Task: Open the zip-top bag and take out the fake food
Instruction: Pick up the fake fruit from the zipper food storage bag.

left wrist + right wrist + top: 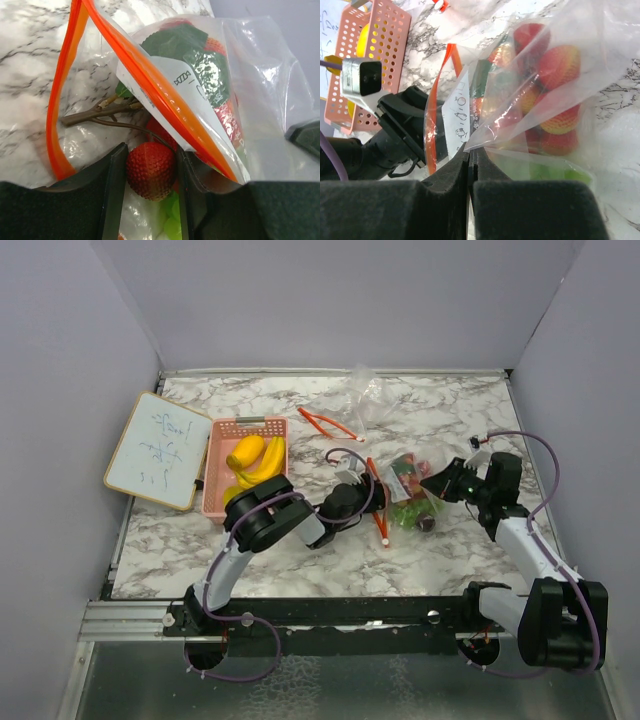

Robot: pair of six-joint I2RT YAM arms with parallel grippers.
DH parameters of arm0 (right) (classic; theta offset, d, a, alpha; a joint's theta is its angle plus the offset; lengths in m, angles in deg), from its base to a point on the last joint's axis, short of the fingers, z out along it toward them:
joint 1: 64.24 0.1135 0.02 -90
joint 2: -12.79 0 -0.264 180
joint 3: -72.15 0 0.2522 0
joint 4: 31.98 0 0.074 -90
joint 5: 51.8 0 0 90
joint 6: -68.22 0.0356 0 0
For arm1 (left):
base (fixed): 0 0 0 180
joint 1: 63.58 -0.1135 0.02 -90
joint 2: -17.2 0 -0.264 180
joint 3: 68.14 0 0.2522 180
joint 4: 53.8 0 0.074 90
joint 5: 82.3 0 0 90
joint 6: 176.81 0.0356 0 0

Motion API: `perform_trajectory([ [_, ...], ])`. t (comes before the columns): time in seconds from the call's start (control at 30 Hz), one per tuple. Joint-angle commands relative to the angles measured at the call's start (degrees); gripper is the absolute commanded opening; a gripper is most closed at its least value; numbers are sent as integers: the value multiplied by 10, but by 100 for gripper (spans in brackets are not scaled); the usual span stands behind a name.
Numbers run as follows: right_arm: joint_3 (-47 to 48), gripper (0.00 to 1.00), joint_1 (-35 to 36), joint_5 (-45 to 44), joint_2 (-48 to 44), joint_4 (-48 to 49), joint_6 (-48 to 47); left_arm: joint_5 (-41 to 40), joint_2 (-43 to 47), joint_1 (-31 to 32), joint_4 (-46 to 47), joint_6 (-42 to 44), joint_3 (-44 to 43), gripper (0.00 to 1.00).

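Observation:
The clear zip-top bag (408,492) with an orange zip strip (150,82) lies open on the marble table. My left gripper (150,152) reaches into the bag's mouth and is shut on a red lychee (150,172); in the top view the left gripper (366,487) sits at the bag's left end. A brown stem (95,116) and green pieces (172,227) lie beside the lychee. My right gripper (471,154) is shut on a fold of the bag's plastic (520,120), at the bag's right side (438,485). More lychees (560,67) and green pieces (560,174) show through the bag.
A pink slotted basket (222,430) left of the bag holds yellow banana and lemon shapes (255,460). A small whiteboard (158,450) lies at the far left. A second clear bag (362,395) with an orange strip (325,423) lies behind.

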Motion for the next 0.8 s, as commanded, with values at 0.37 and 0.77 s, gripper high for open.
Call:
perform_trajectory([
  [0.37,-24,2,-3,-70,-7,63,55,16,184,0,-90,26,208,30],
  [0.77,-10,2,-3,-96,52,141,95,32,341,-1,-147,14,310,30],
])
